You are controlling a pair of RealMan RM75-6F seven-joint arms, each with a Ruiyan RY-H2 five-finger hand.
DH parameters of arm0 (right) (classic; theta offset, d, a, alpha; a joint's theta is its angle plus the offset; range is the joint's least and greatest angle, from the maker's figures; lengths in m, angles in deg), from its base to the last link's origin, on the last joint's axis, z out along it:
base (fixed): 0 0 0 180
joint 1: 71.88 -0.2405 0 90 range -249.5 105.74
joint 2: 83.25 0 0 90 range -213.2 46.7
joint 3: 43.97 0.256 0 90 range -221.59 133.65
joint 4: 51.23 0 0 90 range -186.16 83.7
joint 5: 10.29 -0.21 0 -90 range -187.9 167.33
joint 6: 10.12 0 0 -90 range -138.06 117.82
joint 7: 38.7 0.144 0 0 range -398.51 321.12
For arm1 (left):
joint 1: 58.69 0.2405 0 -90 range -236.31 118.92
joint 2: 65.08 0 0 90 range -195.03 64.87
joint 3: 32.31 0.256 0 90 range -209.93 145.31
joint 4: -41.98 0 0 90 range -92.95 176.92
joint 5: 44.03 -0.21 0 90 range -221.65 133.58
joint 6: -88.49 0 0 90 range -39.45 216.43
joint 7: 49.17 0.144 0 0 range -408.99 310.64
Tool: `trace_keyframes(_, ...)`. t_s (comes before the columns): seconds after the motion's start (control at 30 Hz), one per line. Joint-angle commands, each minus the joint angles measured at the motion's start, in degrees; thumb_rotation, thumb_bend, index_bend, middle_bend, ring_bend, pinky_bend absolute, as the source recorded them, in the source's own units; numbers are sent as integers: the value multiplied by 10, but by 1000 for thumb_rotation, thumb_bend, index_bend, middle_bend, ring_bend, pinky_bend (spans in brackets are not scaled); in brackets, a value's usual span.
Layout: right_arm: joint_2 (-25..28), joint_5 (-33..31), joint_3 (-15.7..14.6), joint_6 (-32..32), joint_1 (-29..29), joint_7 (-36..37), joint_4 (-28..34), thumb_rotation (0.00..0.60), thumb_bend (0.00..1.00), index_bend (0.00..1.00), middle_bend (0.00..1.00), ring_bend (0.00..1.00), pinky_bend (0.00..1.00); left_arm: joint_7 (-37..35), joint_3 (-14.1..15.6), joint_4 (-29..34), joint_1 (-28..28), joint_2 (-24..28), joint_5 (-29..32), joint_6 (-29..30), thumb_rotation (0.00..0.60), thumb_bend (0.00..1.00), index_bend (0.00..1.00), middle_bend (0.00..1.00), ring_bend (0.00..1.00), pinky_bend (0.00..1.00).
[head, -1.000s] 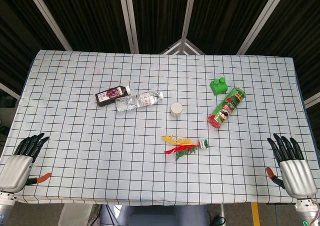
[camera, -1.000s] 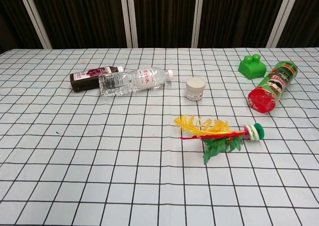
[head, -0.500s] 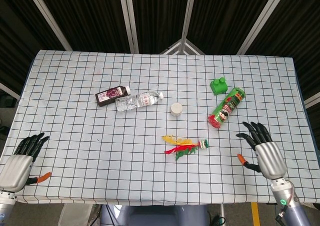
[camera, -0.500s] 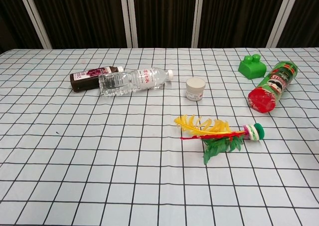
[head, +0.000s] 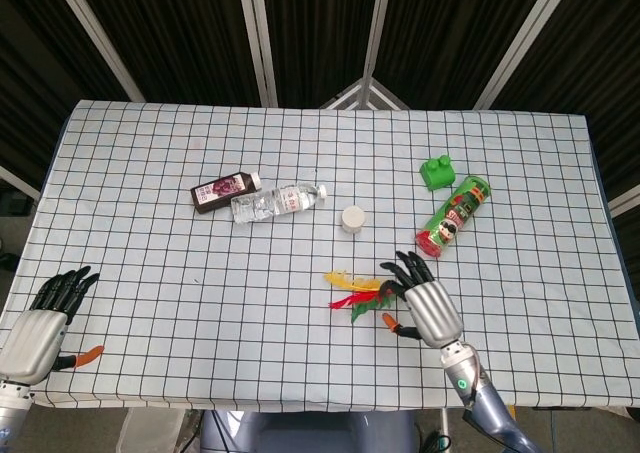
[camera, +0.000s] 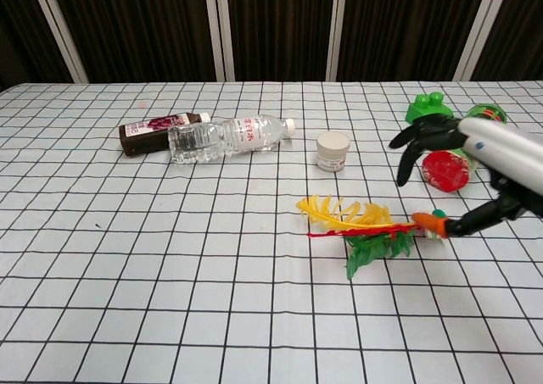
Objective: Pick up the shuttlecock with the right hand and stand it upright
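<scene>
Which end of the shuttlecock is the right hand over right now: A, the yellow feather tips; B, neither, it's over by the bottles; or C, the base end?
C: the open right hand hovers over the shuttlecock's base end, with the yellow feathers pointing away toward the left.

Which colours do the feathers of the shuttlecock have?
Yellow, red and green feathers; the chest view shows them best.

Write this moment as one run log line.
right hand: open, above shuttlecock base | shuttlecock: lying flat | left hand: open, idle
</scene>
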Motion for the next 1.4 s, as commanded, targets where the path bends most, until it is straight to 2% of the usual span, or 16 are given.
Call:
trace_keyframes(0.03,-62,-15,4,12,-19,-27,-36,600,356,487,229,0,0,-2,0,0,0,1,0,0,600,0,0,0,0,0)
trace_keyframes(0.3,-132,-38,14,19,-35,-39,-91,600,356,508,237,0,0,-9,1,2,-2,3,0,-3,600,0,0,0,0,0)
trace_keyframes(1.0,-211,-59,16,-3,-42,-27,-162,600,357,537,253,0,0,-17,1,5,-4,5,0,-7,600,0,0,0,0,0)
trace_keyframes(1.07,-216,-59,16,-3,-43,-30,-168,600,370,548,253,0,0,-17,2,5,-5,5,-1,-7,600,0,0,0,0,0)
trace_keyframes(1.23,-223,-66,19,-3,-45,-31,-177,600,486,593,254,0,0,-20,3,5,-5,6,-2,-7,600,0,0,0,0,0)
trace_keyframes(1.4,-223,-68,15,-4,-43,-28,-174,600,517,614,255,0,0,-20,3,5,-5,6,-2,-8,600,0,0,0,0,0)
